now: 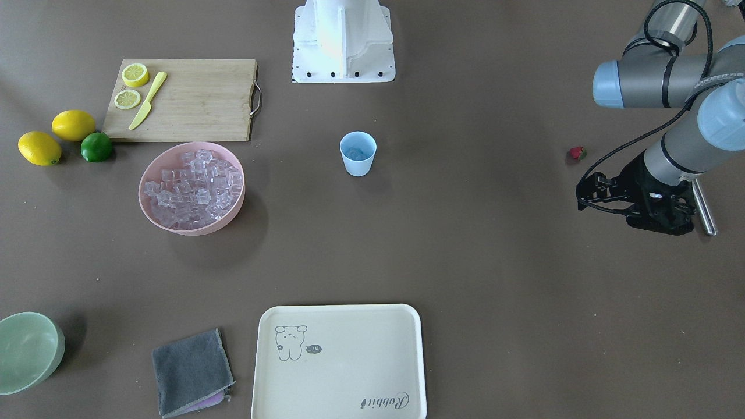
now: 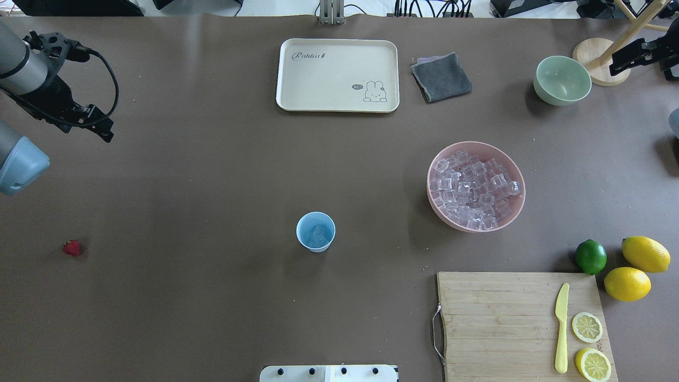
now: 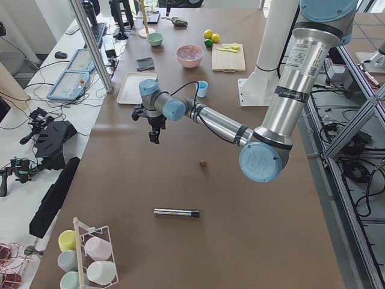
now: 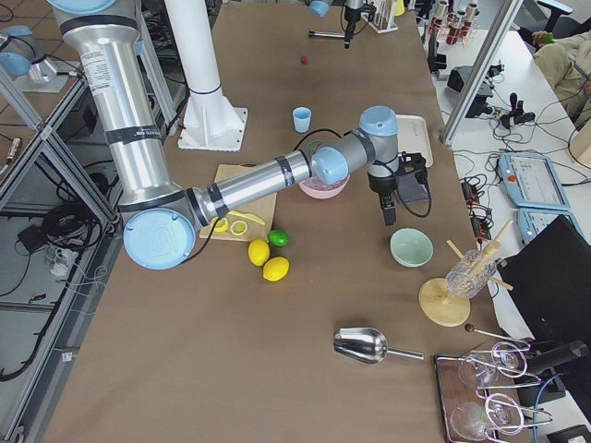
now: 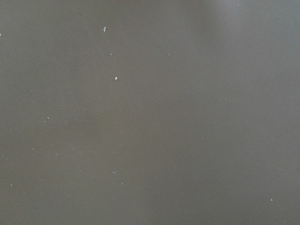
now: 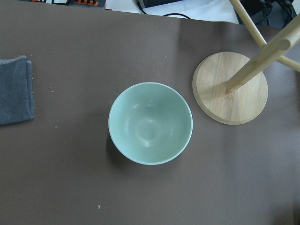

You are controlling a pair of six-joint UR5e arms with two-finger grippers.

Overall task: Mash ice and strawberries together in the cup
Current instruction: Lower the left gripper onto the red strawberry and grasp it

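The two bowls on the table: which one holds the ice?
The pink bowl, near the cutting board, is filled with ice cubes; the pale green bowl is empty.

Even, bright light; soft shadows; left wrist view possibly blurred.

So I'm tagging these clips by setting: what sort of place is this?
Probably a robotics lab staged for drink-making: a robot arm reaches over a large brown table, control consoles sit alongside, and a pink bowl holds ice.
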